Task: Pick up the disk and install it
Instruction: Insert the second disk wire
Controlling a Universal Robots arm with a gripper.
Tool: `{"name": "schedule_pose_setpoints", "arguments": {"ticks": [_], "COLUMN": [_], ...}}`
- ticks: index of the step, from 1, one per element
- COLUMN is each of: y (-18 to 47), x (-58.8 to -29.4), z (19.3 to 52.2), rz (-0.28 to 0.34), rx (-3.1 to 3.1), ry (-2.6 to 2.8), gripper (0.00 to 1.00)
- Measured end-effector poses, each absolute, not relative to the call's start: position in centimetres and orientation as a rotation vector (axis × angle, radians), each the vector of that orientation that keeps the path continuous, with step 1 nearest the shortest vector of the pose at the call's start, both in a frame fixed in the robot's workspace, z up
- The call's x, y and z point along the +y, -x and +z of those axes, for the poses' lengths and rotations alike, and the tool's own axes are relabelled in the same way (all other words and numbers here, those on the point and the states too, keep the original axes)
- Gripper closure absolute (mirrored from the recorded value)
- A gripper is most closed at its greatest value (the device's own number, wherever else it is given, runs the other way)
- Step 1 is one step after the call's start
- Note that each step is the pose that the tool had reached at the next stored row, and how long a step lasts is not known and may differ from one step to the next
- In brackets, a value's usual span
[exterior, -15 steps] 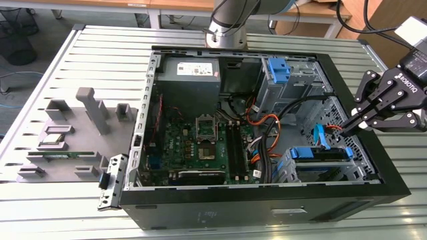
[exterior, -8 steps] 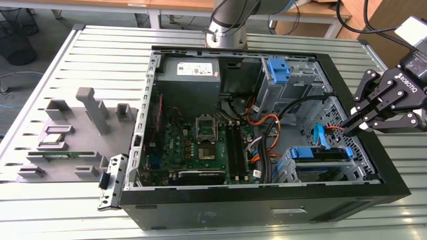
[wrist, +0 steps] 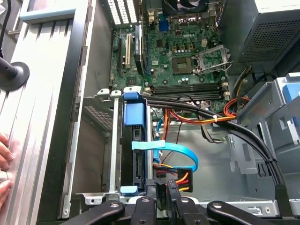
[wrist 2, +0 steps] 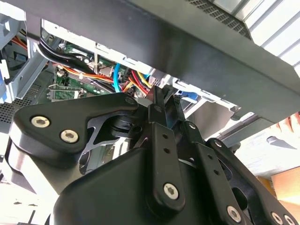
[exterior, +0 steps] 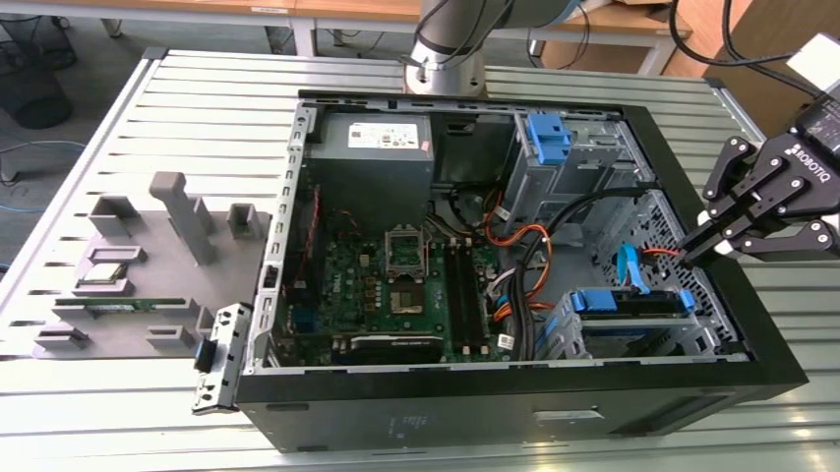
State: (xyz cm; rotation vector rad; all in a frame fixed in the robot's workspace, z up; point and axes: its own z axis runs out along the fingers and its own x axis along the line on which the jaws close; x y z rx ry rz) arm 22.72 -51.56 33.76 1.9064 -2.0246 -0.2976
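The disk (exterior: 631, 302) sits edge-up in the lower drive cage at the front right corner of the open computer case (exterior: 525, 433), with its blue rails showing. In the first wrist view the disk (wrist: 136, 114) stands between the cage's metal walls, and a light blue flat cable (wrist: 174, 149) runs beside it. My gripper (exterior: 693, 248) hovers just above the case's edge on the exterior view's right, a little above and beside the cage. Its fingertips (wrist: 154, 186) are slightly apart with nothing between them. In the second wrist view the gripper (wrist 2: 164, 96) points at the case's rim.
A grey power-supply box (exterior: 374, 138) and a blue bracket (exterior: 549, 133) sit at the case's far end. The motherboard (exterior: 393, 285) lies in the middle, crossed by orange and black cables (wrist: 206, 117). A grey parts fixture (exterior: 145, 265) stands to the exterior view's left. A person's hand (wrist: 4, 159) rests on the table.
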Motion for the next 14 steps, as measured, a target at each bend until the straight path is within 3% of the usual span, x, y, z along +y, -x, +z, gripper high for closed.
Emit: {"name": "schedule_pose_setpoints", "arguments": {"ticks": [14], "y": [-22.90], "x": [-51.55], "z": [33.53], "rz": [-0.297], "rx": [-2.024], "ry": [-1.906], "gripper": [0.76]}}
